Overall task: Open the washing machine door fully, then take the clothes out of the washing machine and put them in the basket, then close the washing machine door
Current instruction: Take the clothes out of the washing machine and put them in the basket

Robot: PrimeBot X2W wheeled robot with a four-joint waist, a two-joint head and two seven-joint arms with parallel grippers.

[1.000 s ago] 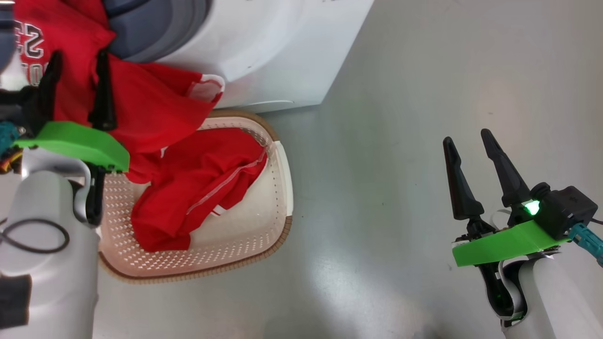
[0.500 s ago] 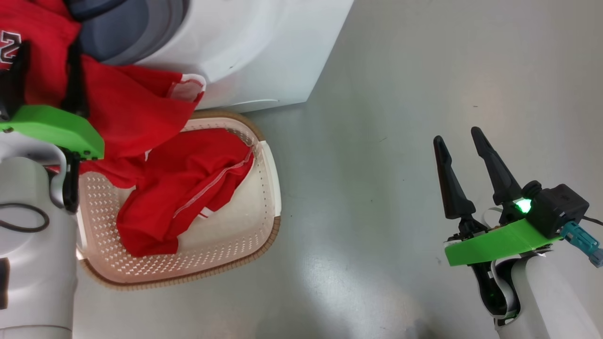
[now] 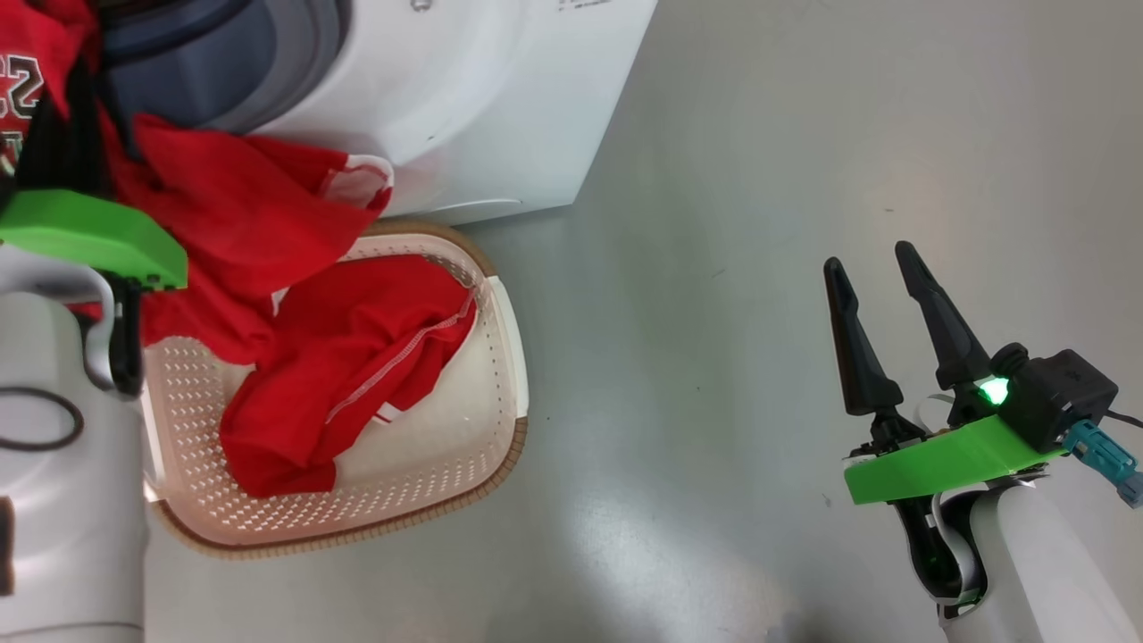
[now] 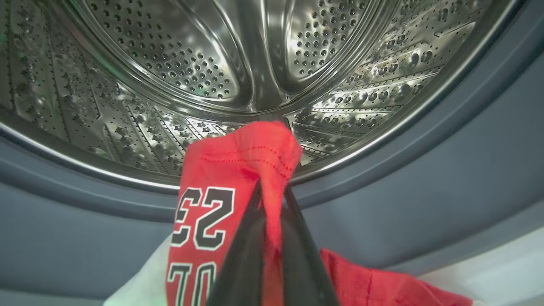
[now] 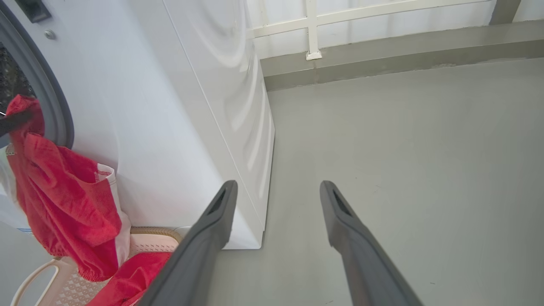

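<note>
left wrist view: left tool [image 4: 272,189] pinches the clothes [image 4: 231,159].

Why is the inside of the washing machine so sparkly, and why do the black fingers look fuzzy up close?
Left wrist view: light glints off the steel drum; the left gripper, shut on the red jersey, sits too near the lens, so it blurs. Head view: a pale glare patch on the floor.

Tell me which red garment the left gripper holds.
The jersey numbered 23, pinched in the left gripper before the drum; the other garment lies in the basket.
</note>
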